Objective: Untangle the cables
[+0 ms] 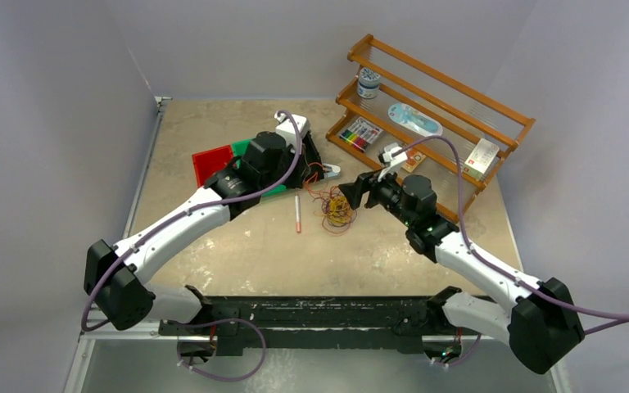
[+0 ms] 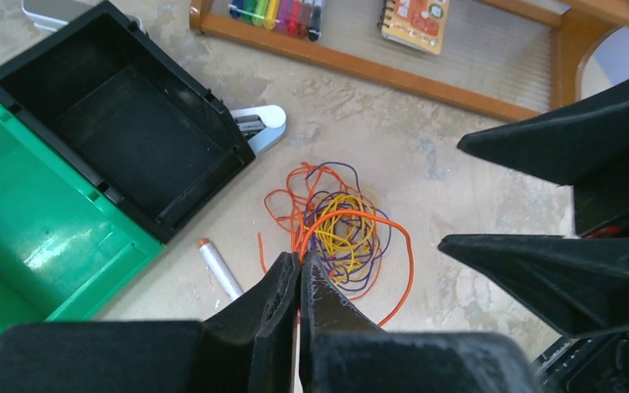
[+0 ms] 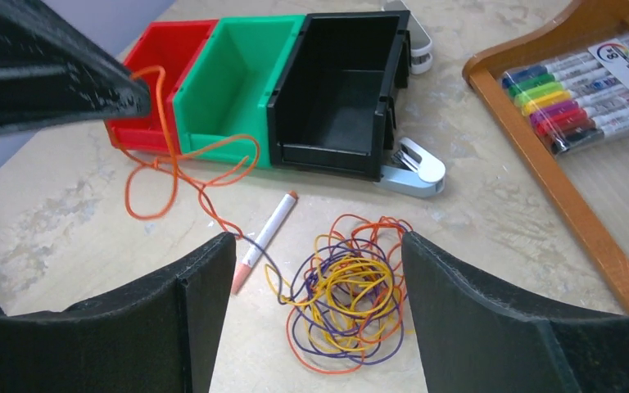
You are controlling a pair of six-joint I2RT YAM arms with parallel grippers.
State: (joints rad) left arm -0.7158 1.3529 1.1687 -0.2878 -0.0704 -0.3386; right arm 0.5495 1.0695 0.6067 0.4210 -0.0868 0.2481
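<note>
The cables [image 1: 337,211] are a tangle of thin orange, yellow and purple wire loops lying on the table, also in the left wrist view [image 2: 340,229] and the right wrist view [image 3: 346,299]. My left gripper [image 2: 300,259] is shut on an orange wire and holds that strand up and away from the pile; it shows in the right wrist view [image 3: 135,94] with the orange wire [image 3: 168,160] hanging from its tip. My right gripper [image 3: 318,239] is open, well above the tangle. In the top view the left gripper [image 1: 315,172] and right gripper [image 1: 352,192] flank the pile.
Red [image 3: 164,57], green [image 3: 237,74] and black [image 3: 336,90] bins stand left of the pile, with a stapler [image 3: 414,168] by the black one. A white pen [image 3: 266,237] lies beside the tangle. A wooden rack [image 1: 434,106] holding markers [image 3: 581,90] stands at the back right.
</note>
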